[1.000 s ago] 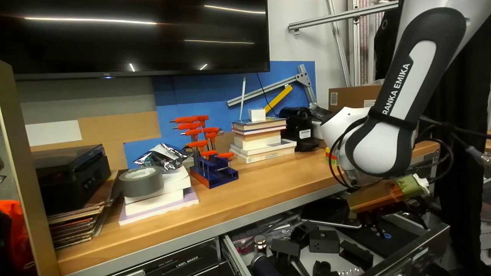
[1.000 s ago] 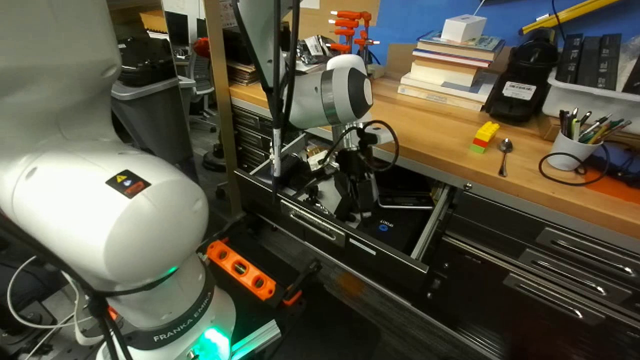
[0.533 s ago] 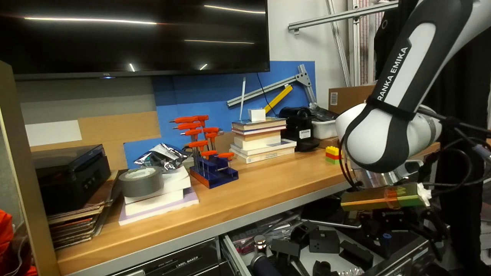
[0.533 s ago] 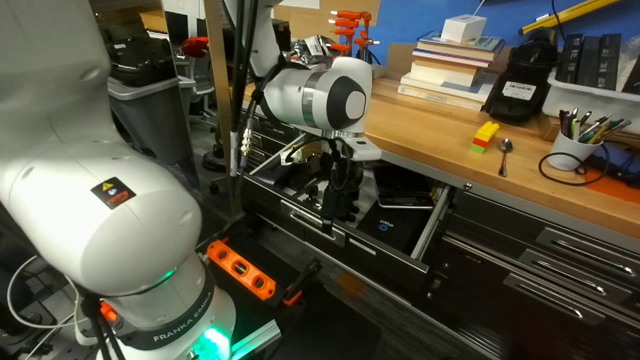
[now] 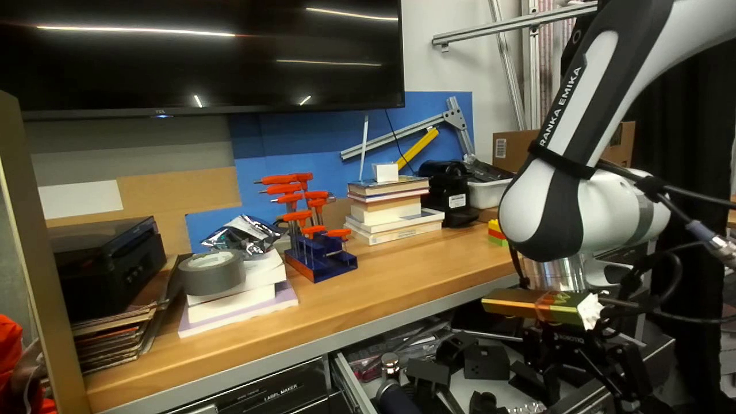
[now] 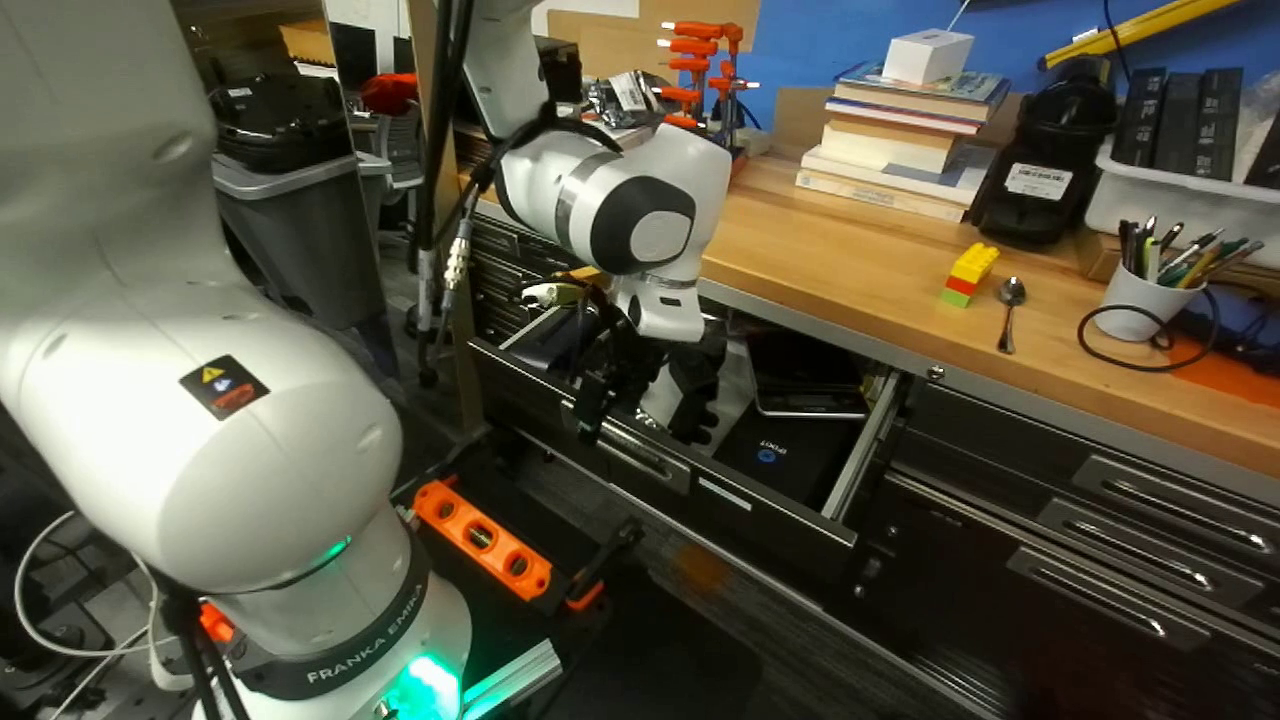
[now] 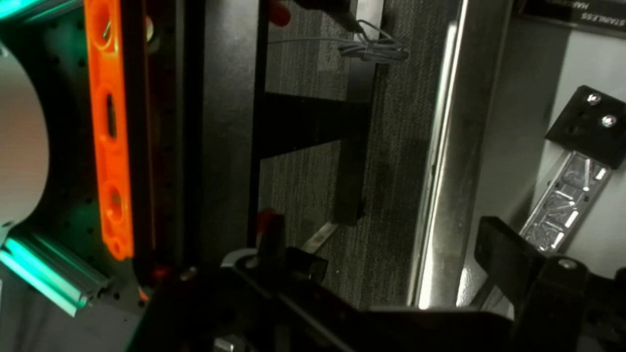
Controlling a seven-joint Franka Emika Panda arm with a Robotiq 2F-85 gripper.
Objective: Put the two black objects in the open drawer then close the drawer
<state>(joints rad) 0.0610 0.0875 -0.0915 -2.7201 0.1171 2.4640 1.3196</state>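
Wrist view: end effector (image 7: 382, 230) wide, nothing gripped. Drawer (image 7: 457, 161) is out, front edge running roughly top to bottom between the spread fingers (image 7: 506, 252); contact can't be told. Black parts (image 5: 486, 361) inside; which two count, unclear. Looks like closing next: push toward frame right, under the worktop (image 6: 860, 260). Text: "FRANKA EMIKA" on arm base (image 6: 340, 605), lower left; "LABEL MAKER" on dark panel (image 5: 270, 397), bottom; "STAINLESS" upside down, wrist frame upper right.

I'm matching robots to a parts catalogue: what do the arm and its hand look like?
The arm is rounded, white and black, lettered FRANKA EMIKA, with a black strap, black cables and a silver wrist section. The hand is black, with two jointed fingers.
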